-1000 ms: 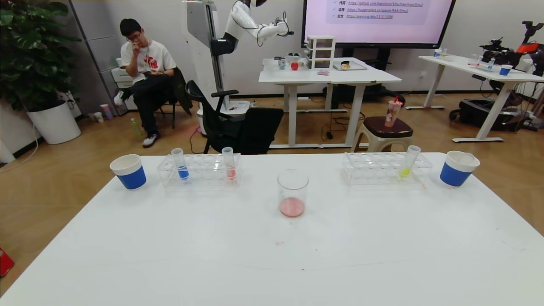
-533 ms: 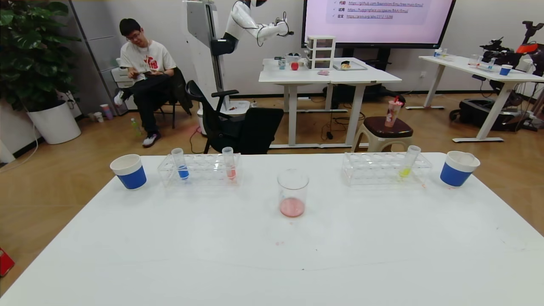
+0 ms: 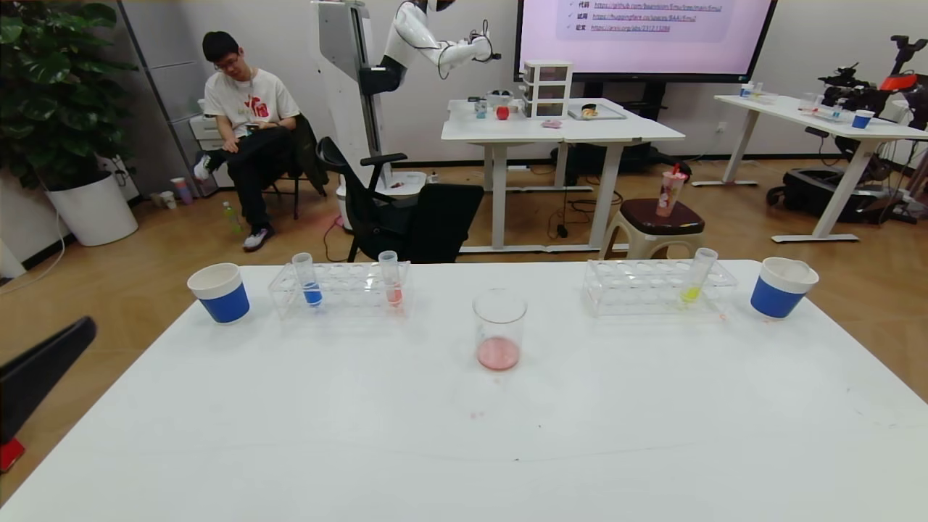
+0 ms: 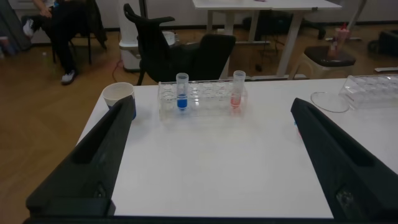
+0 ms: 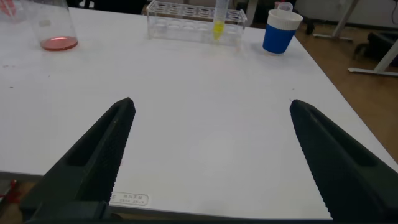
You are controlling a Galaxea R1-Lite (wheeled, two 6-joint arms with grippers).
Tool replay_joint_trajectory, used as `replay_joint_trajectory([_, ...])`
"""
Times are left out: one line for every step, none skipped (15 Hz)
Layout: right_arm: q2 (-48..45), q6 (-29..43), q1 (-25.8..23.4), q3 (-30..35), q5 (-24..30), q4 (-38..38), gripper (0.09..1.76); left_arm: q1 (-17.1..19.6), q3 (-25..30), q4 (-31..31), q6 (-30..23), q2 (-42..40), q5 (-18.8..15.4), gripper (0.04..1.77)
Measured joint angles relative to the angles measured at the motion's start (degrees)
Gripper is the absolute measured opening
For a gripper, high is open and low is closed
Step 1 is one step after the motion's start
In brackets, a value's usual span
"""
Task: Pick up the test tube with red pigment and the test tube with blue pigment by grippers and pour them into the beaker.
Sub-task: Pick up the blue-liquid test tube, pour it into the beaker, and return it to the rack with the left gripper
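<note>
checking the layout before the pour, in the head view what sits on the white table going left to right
left paper cup → test tube with blue pigment → test tube with red pigment → beaker → tube with yellow-green liquid → right paper cup

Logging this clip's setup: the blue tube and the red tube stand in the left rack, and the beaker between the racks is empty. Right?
Not quite. The beaker already holds a little red-pink liquid, as the head view shows. The blue tube and red tube do stand in the left rack.
</note>
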Motion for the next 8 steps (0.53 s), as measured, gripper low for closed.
replay_joint_trajectory([0.00, -0.04, 0.00, 0.00, 0.00, 0.00, 1.74, -0.02, -0.46, -4.11, 0.10, 5.32, 0.02, 1.75])
replay_joint_trajectory([0.00, -0.01, 0.00, 0.00, -0.02, 0.00, 1.74, 0.02, -0.68, -7.44, 0.18, 9.84, 0.00, 1.75])
replay_joint_trajectory([0.00, -0.04, 0.00, 0.00, 0.00, 0.00, 1.74, 0.07, -0.90, -11.19, 0.29, 15.08, 0.02, 1.75])
replay_joint_trajectory([0.00, -0.01, 0.00, 0.00, 0.00, 0.00, 1.74, 0.13, -0.96, -14.82, 0.44, 20.35, 0.02, 1.75])
replay_joint_trajectory([0.00, -0.04, 0.00, 0.00, 0.00, 0.00, 1.74, 0.16, -1.07, -18.22, 0.51, 24.87, 0.09, 1.75])
replay_joint_trajectory([0.00, -0.01, 0.00, 0.00, 0.00, 0.02, 1.74, 0.16, -1.12, -22.49, 0.60, 30.21, 0.20, 1.75])
replay_joint_trajectory([0.00, -0.01, 0.00, 0.00, 0.00, 0.00, 1.74, 0.13, -1.18, -27.32, 0.68, 35.56, 0.33, 1.75])
replay_joint_trajectory([0.00, -0.04, 0.00, 0.00, 0.00, 0.00, 1.74, 0.07, -1.18, -31.23, 0.73, 40.16, 0.41, 1.75])
